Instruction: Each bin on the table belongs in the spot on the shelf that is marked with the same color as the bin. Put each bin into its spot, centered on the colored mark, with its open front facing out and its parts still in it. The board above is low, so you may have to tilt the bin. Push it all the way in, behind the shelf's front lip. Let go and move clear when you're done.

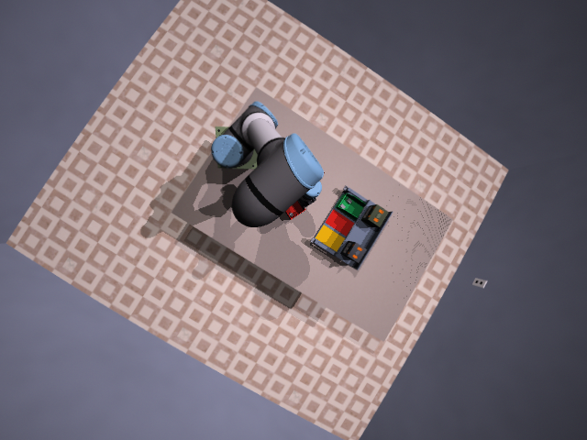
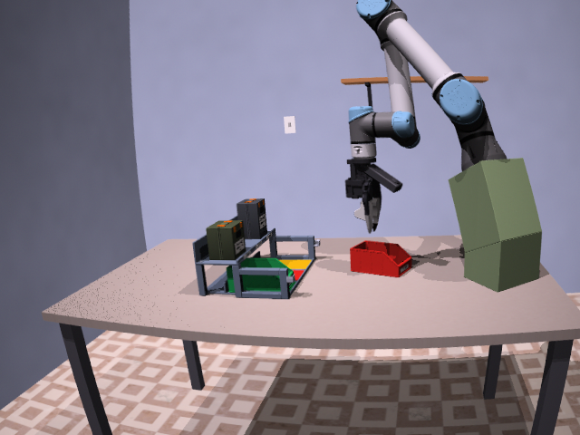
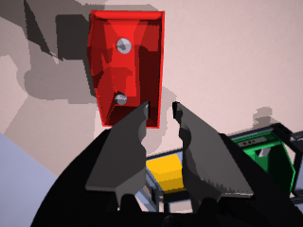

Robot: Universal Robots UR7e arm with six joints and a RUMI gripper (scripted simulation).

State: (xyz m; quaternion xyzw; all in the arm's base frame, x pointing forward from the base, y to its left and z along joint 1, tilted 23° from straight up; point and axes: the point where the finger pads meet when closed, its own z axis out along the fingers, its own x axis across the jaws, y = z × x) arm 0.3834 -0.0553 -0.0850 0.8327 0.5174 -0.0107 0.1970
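A red bin [image 2: 380,258] stands on the table to the right of the shelf [image 2: 255,266]. In the wrist view the red bin [image 3: 128,66] holds two silver parts [image 3: 123,44]. My gripper [image 2: 372,227] hangs above the bin's near edge, clear of it, fingers pointing down. In the wrist view the fingertips stand a small gap apart with nothing between them. A green bin [image 2: 259,275] [image 1: 349,203] sits inside the shelf at its green spot. The red mark [image 1: 340,221] and the yellow mark [image 1: 329,236] on the shelf floor are bare.
Two dark boxes [image 2: 226,238] [image 2: 252,217] stand on the shelf's upper board. The arm's green pedestal [image 2: 496,225] stands at the table's right end. The arm hides most of the red bin in the overhead view [image 1: 294,208].
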